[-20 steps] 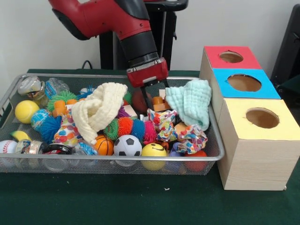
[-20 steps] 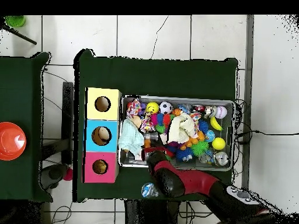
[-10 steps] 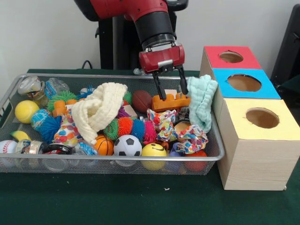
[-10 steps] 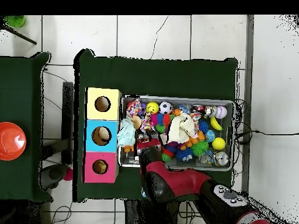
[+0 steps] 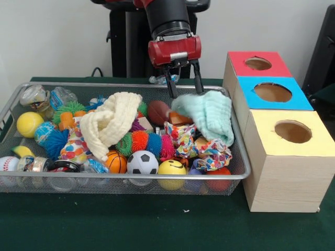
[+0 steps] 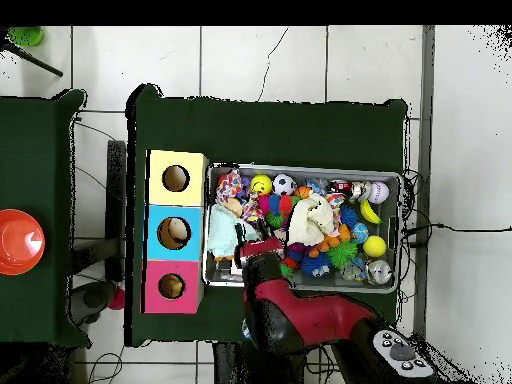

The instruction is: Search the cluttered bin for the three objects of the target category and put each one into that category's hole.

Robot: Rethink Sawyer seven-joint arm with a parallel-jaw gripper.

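empty tool above mint cloth

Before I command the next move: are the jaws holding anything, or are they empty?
Empty. The gripper hangs open above the mint cloth in the wire bin, with bare space between the jaws.

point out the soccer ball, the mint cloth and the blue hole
soccer ball (image 5: 142, 162), front view, middle of its near face
mint cloth (image 5: 209, 115), front view, centre of the folds
blue hole (image 5: 272, 92), front view, inside the opening
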